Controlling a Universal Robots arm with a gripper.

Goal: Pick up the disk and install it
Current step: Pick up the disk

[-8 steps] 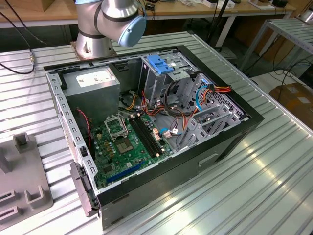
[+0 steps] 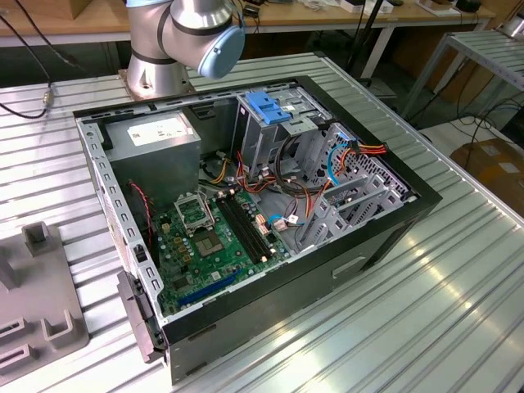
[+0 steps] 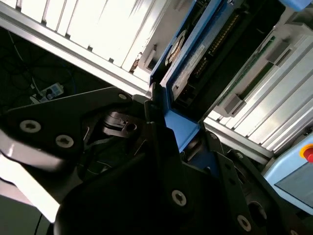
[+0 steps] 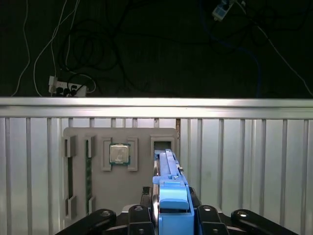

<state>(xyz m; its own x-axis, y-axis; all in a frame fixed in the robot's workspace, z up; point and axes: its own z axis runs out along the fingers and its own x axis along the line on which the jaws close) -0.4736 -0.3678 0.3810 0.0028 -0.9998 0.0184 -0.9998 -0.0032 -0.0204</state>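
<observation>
The flat grey-metal disk (image 4: 168, 171) in its bright blue plastic rail is pinched edge-on in my claw (image 4: 171, 218); I judge a shallow grip could let it twist loose.

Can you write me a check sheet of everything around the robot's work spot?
Surface: ribbed metal table bearing an open computer case.
Job's things: the disk in its blue carrier, held edge-on by the gripper; a drive cage stands inside the case.
Clutter: a processor chip in a tray pocket.
Grippers: the gripper is shut on the disk.
Cables: red and orange wires in the case; loose cords on the floor.
Surroundings: power strip on the floor; workbench behind the table.
</observation>
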